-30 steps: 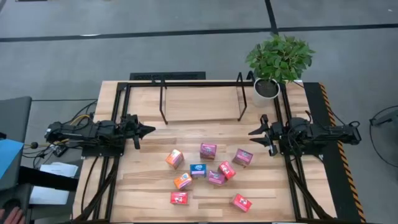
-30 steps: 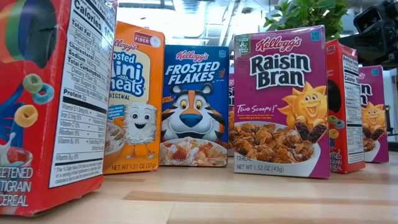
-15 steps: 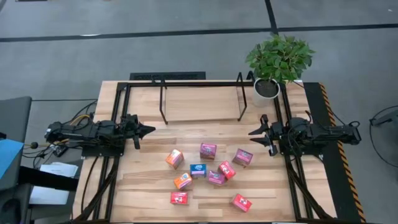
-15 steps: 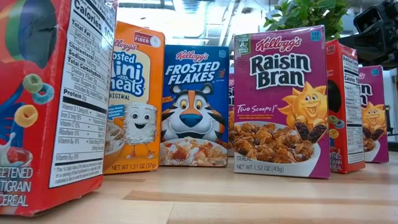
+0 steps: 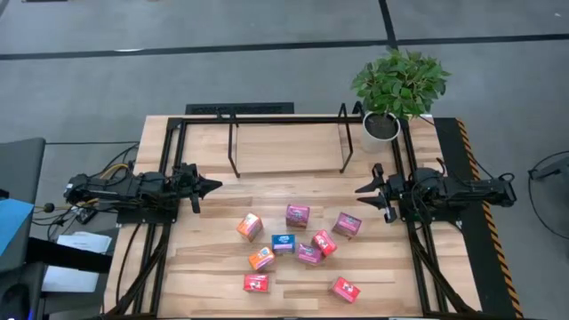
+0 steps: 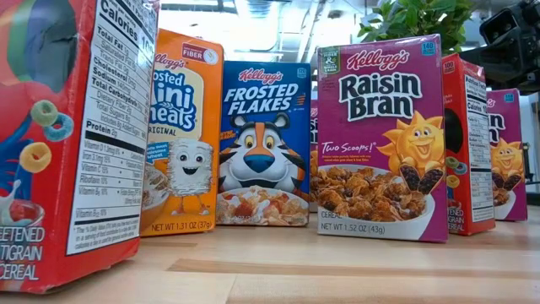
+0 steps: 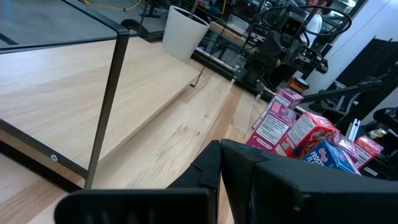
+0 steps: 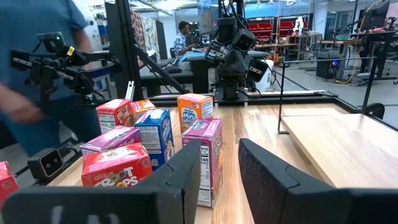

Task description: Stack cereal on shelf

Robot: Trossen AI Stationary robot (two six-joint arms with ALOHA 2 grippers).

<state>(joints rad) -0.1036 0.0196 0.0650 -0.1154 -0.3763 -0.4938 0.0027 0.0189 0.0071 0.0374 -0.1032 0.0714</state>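
Several small cereal cartons stand in a loose cluster on the near half of the table: orange, magenta, magenta, blue, red. In the low view they stand upright on their bases, among them a blue one and a magenta one. The shelf, a frame of thin black rods, stands at the far middle. My left gripper rests shut at the table's left side. My right gripper rests at the right side, its fingers a little apart. Both point inward and are clear of the cartons.
A potted plant stands at the far right corner beside the shelf. A thick black frame edges the table. Bare wood lies between the shelf and the cartons. A person in a blue top shows in the right wrist view beyond the table.
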